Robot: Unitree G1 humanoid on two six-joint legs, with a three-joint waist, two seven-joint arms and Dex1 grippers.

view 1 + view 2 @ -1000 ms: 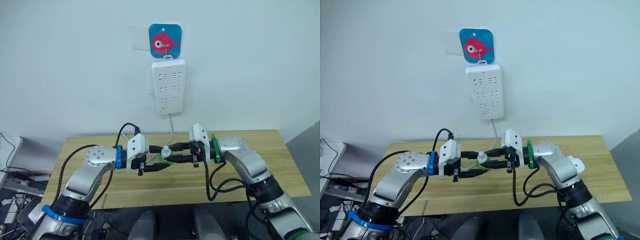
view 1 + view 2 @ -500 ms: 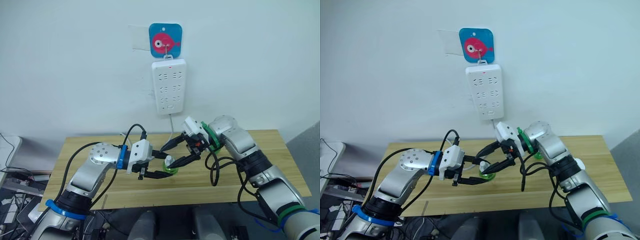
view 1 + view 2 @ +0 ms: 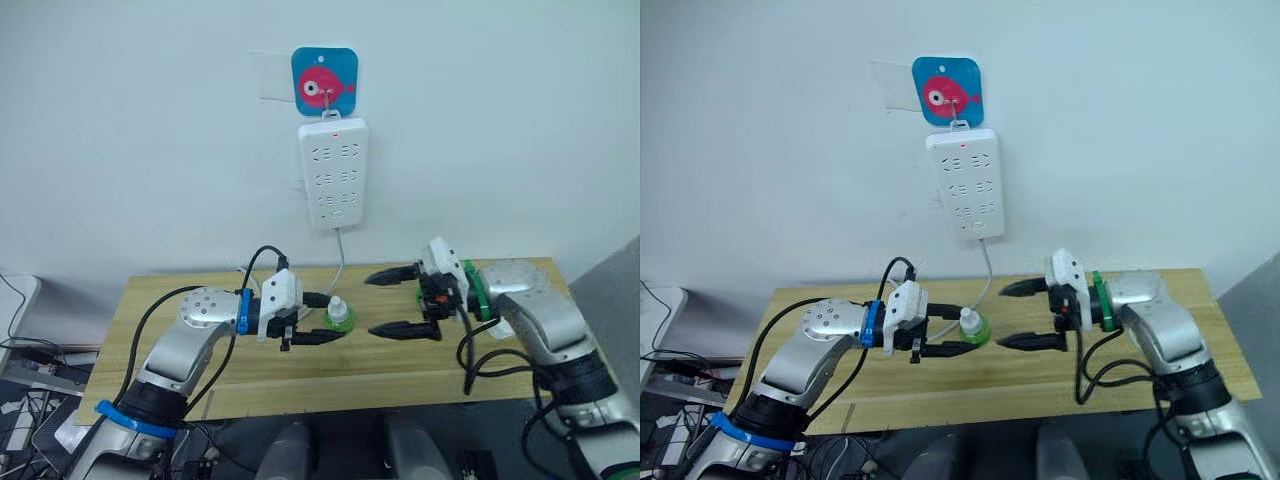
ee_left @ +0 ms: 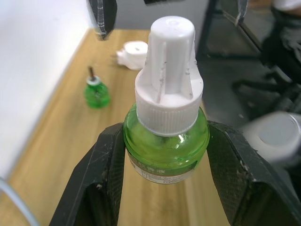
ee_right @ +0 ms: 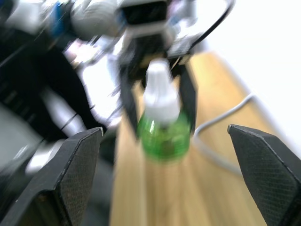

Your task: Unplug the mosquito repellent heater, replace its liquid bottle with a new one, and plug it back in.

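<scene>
Two black-fingered arms face each other over a wooden table beneath a white power strip hung on the wall. The left gripper is clamped around the body of a new green bottle, held upright with its white cap in place. The right gripper stands well apart from it, fingers spread wide and empty, pointed toward the bottle. In the left wrist view, an uncapped green bottle with a dark wick, apparently the spent one, stands on the table near the wall, and the mosquito repellent heater lies on its side a little beyond it, unplugged.

The cap looks to be the step in hand. To do it well, the right gripper should approach level with the cap, close on its ribbed sides, not the green glass, and twist while the left keeps the bottle steady and vertical so nothing spills. A grip too near the cap's narrow tip could slip.
</scene>
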